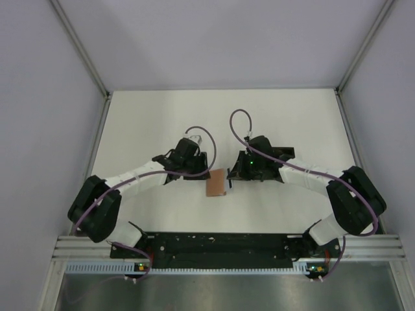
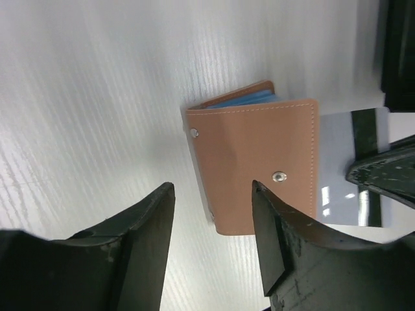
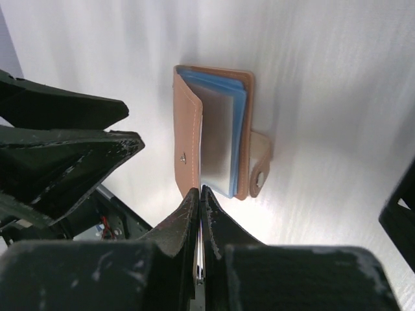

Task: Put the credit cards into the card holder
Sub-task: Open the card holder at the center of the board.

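Note:
The tan card holder lies partly open on the white table between both grippers. In the right wrist view the card holder shows pale blue-grey inner sleeves and a snap tab. My right gripper is shut on a thin credit card seen edge-on. From the left wrist, that pale blue card with a dark stripe reaches in behind the holder's front cover. My left gripper is open, its fingers either side of the holder's near corner, not touching it. No other credit card shows.
The black mounting rail runs along the table's near edge, also seen low left from the right wrist as a black rail. Grey walls enclose the white table on three sides. Both arms meet at mid-table.

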Robot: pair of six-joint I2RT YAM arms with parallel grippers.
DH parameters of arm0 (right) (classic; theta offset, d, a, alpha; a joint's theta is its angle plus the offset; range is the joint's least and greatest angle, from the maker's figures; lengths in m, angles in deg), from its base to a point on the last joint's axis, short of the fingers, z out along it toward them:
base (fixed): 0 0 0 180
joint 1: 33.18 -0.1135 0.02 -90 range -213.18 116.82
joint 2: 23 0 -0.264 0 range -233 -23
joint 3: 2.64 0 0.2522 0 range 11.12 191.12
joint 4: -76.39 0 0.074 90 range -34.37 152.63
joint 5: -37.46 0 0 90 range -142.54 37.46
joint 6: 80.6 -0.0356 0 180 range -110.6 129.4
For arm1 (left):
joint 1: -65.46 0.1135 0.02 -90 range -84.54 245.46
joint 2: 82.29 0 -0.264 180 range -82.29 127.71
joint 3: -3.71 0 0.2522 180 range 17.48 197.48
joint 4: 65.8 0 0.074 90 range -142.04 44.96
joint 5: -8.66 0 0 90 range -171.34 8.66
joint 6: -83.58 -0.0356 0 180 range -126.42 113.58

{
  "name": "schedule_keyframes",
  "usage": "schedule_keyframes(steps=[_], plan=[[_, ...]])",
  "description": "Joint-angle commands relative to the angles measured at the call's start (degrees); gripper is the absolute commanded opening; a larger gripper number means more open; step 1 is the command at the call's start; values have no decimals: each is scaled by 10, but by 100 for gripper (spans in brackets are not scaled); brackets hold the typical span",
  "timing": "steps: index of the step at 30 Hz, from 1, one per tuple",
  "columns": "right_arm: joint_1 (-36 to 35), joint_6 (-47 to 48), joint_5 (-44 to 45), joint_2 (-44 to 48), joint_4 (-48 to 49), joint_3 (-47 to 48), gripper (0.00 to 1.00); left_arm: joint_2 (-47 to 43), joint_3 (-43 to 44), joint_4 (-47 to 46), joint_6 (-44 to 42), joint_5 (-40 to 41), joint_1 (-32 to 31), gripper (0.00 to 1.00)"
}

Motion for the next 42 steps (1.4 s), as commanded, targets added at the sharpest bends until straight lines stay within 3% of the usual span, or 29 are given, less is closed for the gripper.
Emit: schedule_keyframes(steps=[1, 8, 27, 42], plan=[[-3, 0, -31, -4, 32, 39, 0, -72, 2, 1, 17, 30, 12, 57], [-28, 0, -37, -24, 31, 69, 0, -112, -19, 12, 36, 39, 37, 63], [-96, -8, -13, -92, 8, 146, 0, -231, -100, 28, 71, 14, 112, 67], [-118, -9, 11, -136, 0, 156, 0, -296, -174, -3, 93, -71, 116, 72]])
